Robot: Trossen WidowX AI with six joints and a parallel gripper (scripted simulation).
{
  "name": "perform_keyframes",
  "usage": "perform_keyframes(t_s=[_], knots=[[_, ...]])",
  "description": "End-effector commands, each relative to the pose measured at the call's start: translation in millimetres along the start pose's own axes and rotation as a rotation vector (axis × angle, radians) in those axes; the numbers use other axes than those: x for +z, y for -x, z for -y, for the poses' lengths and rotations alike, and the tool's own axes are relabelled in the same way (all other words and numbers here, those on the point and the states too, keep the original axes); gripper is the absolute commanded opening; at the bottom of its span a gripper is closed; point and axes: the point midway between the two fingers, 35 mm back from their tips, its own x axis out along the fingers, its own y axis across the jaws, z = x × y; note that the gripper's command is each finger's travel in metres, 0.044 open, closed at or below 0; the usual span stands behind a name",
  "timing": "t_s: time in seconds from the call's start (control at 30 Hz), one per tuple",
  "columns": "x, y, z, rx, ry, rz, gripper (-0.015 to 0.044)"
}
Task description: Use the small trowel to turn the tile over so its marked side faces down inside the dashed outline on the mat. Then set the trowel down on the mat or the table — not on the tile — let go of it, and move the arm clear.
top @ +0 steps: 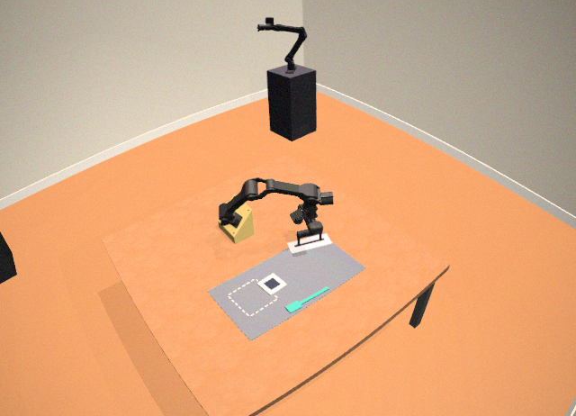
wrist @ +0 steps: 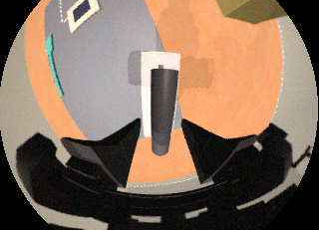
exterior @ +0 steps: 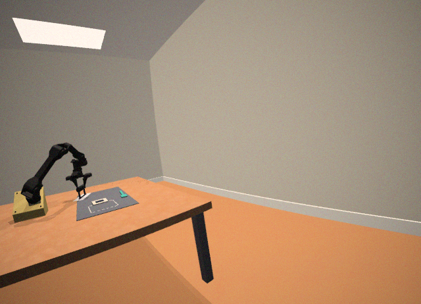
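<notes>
The trowel, a white plate [top: 328, 239] [exterior: 85, 196] [wrist: 146, 98] with a raised black bar handle [top: 303, 233] [exterior: 80, 189] [wrist: 163, 91], lies flat at the mat's edge nearer the arm's side. My gripper [top: 308, 230] [exterior: 81, 185] [wrist: 161, 121] is open above it, pointing down. In the wrist view the handle runs between the fingertips; whether they reach its height is unclear. The white tile [top: 272, 284] [exterior: 99, 201] [wrist: 82, 11] lies flat on the mat, dark mark up, overlapping one side of the dashed outline [top: 251, 315] and mostly outside it.
A teal flat-bladed tool [top: 293, 305] [exterior: 123, 195] [wrist: 50, 44] lies along the far edge of the grey mat [top: 325, 267] [exterior: 83, 214] [wrist: 110, 66]. The arm's yellow base block [top: 245, 230] [exterior: 30, 212] [wrist: 246, 6] stands on the table. Another arm stands on a distant black pedestal [top: 292, 104].
</notes>
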Motion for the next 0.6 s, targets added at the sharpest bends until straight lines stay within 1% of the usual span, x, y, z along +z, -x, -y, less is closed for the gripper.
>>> perform_keyframes(t_s=[0.0,0.1,0.27,0.33,0.57], knots=[[2.3,-10.2,0.5,0.0,0.002,0.009,0.027],[2.3,-12.5,0.5,0.0,0.002,0.009,0.027],[2.3,-12.5,0.5,0.0,0.002,0.009,0.0139],[2.3,-12.5,0.5,0.0,0.002,0.009,0.013],[2.3,-12.5,0.5,0.0,0.002,0.009,0.013]])
